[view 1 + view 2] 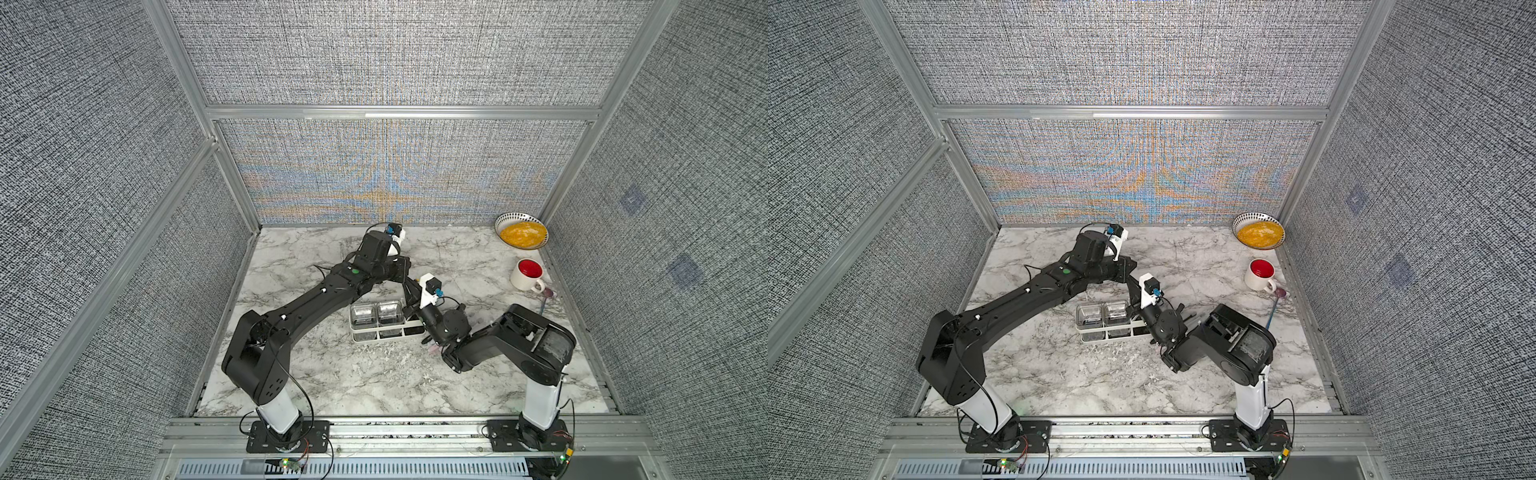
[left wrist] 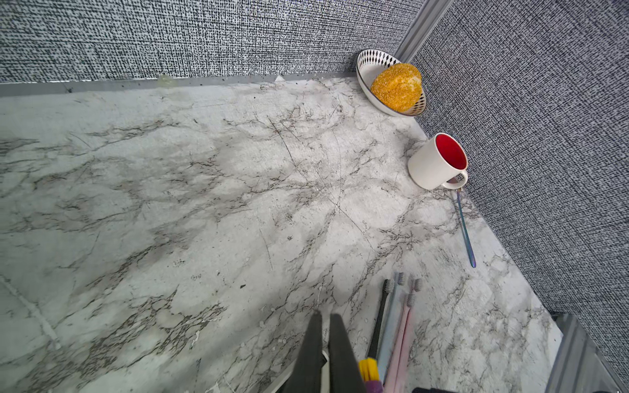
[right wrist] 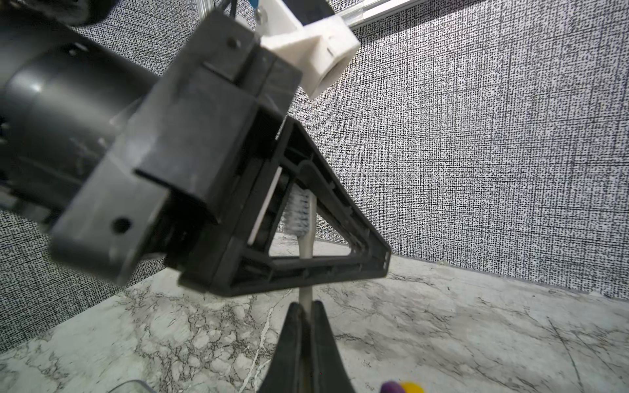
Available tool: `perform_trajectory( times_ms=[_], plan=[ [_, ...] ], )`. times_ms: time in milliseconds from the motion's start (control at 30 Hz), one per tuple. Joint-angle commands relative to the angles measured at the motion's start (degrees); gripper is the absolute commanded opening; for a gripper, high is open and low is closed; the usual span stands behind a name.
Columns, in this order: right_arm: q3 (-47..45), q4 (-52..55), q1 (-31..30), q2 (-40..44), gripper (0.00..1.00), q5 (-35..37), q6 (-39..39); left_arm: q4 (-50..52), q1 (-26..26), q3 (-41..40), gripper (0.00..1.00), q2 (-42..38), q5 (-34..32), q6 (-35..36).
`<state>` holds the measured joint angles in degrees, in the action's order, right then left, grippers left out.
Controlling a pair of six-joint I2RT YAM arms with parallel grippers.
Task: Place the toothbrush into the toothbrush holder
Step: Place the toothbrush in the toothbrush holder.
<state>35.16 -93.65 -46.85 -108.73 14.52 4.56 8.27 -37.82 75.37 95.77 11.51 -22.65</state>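
Pinching the toothbrush [image 3: 305, 246] low on its white handle, the right gripper [image 3: 306, 308] is clamped tight, with the bristle end pointing away from it. The left gripper [image 2: 326, 318] is closed too, and the brush's neck seems trapped between its fingers (the near finger hides the contact itself). With both clamped on one thin stick, a move by either arm risks bending it, twisting it out of line or flicking it free. It hangs above the table [image 1: 332, 374] by the end of the holder [image 1: 386, 332], near the cupless compartment, not yet inside. Released tilted, it could catch the rim or tip out. Spare brushes [image 2: 391, 326] lie nearby, so a dropped one could land among them.
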Motion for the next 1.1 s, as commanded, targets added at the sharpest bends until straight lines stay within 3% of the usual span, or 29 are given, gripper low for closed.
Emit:
perform_trajectory(
  times_ms=[0,333,633,1067],
  plan=[
    [0.1,-13.2,0.0,0.3,0.0,0.5,0.0,-0.3,0.0,-0.5,0.0,-1.0,-0.4,0.5],
    [-0.7,-13.1,-0.3,1.1,0.15,0.4,-0.1,0.0,-0.1,-1.0,0.0,-1.9,-1.8,1.6],
    [-4.3,-13.1,-0.6,5.4,0.39,0.4,-0.7,1.1,-0.1,-0.5,0.0,-3.1,-3.8,3.5],
    [-9.5,-10.9,-0.5,15.2,0.47,0.9,-0.9,4.0,-2.4,0.1,0.0,-5.9,-6.8,5.4]
  ],
)
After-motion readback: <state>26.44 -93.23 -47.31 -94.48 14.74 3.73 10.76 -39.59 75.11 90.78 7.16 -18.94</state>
